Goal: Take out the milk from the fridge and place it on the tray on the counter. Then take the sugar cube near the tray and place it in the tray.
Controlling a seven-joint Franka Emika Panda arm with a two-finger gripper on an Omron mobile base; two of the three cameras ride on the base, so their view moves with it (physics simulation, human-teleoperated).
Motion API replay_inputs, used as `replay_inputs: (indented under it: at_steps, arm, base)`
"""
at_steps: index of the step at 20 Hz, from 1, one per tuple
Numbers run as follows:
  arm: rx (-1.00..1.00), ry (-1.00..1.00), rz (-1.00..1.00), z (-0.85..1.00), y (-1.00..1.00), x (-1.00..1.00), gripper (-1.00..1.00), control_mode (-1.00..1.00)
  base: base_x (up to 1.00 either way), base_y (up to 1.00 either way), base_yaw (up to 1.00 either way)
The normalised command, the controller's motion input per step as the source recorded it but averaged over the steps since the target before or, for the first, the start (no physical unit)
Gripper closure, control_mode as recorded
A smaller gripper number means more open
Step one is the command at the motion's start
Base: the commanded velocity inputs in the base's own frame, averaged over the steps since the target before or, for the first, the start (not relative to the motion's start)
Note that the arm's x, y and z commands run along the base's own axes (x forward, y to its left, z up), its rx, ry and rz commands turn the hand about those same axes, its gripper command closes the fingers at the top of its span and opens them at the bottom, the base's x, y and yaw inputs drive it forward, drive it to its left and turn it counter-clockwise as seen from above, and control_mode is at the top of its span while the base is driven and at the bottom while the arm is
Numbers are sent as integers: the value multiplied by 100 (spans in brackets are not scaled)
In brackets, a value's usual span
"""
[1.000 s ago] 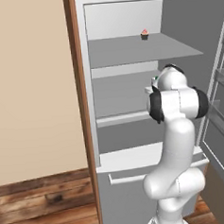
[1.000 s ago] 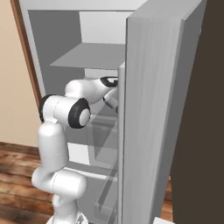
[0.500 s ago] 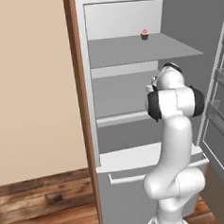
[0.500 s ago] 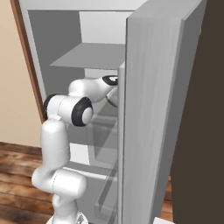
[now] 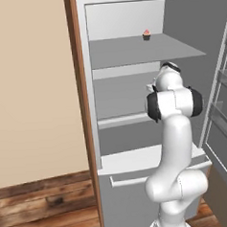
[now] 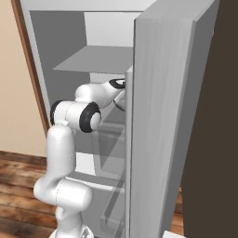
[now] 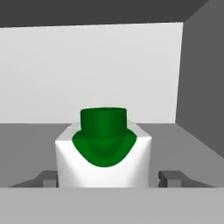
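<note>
Right now I have the arm reaching into the open fridge, its hand pushed in over the middle shelf, below the upper shelf. From the left base view the wrist hides whatever sits in front of it; from the right base view the open door covers the hand.

Through the hand view I see the milk straight ahead, upright on the grey shelf, green cap and green top facing me, white body below. It stands out from the back wall of the fridge, with the side wall off to the right of that view. The gripper has its two fingertips standing apart, one on each side of the carton's lower body. The right tip looks to have a thin gap to the carton; the left one sits just against its edge, and I cannot tell whether it actually touches. So the jaws straddle the milk without a grip that I can confirm.

On the upper shelf, toward its back right, sits a tiny cupcake with a pink top, well apart from the arm.

Outside the fridge I see a wood panel along its left edge, a beige wall, and plank floor below.
</note>
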Motion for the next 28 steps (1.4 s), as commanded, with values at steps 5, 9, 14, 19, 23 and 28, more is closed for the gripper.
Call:
replay_inputs:
  at_steps: [5,9,14,19,23,28]
  arm:
    - [0,0,0,0,0,2,100,-100]
    - [-3,-11,0,10,3,-33,100,-100]
    - [-7,-17,0,6,20,-70,100,-100]
    - [-8,-8,0,5,28,-58,100,-100]
    - [-8,-4,0,2,33,-56,100,-100]
    - [-9,-10,0,19,33,-75,100,-100]
  base:
    - [0,0,0]
    - [0,0,0]
    - [0,0,0]
    - [0,0,0]
    - [0,0,0]
    - [0,0,0]
